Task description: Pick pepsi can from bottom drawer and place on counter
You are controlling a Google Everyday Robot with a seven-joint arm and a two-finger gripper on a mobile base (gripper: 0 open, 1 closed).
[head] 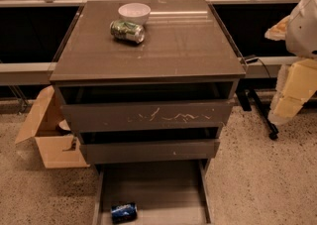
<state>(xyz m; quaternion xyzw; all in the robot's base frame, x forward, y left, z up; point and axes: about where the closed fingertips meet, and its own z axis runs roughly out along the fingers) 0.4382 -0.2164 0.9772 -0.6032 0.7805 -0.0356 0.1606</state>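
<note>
The pepsi can (123, 212), dark blue, lies on its side at the front left of the bottom drawer (163, 189), which is pulled out. The counter (168, 50) is the glossy grey-brown top of the cabinet. My gripper (292, 92), cream-coloured under a white arm housing, hangs at the right edge of the view. It is beside the cabinet, higher than the counter, well above and to the right of the can. It holds nothing that I can see.
A green and silver can (127, 30) lies on its side on the counter's back left, next to a white bowl (134, 12). Two scratched drawers (148, 115) sit above the open one. An open cardboard box (49, 137) stands on the floor at the left.
</note>
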